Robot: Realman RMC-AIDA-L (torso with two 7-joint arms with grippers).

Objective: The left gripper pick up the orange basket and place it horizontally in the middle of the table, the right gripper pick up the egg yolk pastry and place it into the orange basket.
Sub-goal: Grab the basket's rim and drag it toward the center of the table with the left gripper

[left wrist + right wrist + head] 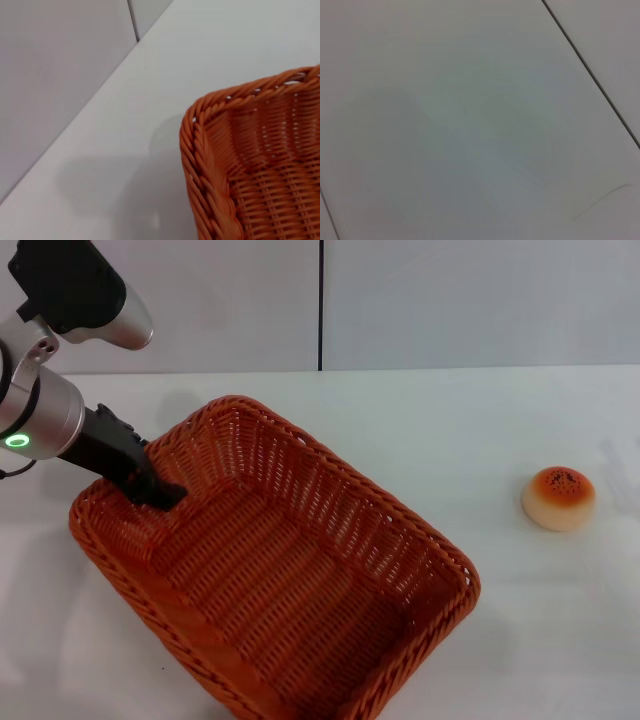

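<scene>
1. The left gripper (160,492) is open at the far left end of the orange basket (290,570).
2. The basket sits askew on the counter (480,420).
3. The egg yolk pastry (558,497) sits right of the basket, well apart.

The orange basket (290,580) is a big rectangular woven one with a braided rim and sloping sides. It sits open side up on the white worktop (500,420), turned at a slant, and nothing lies in it. The pastry (558,497), a small round bun with a pale body and a glossy orange-brown sesame-dotted crown, rests crown up on the worktop, well apart to the basket's right.
</scene>
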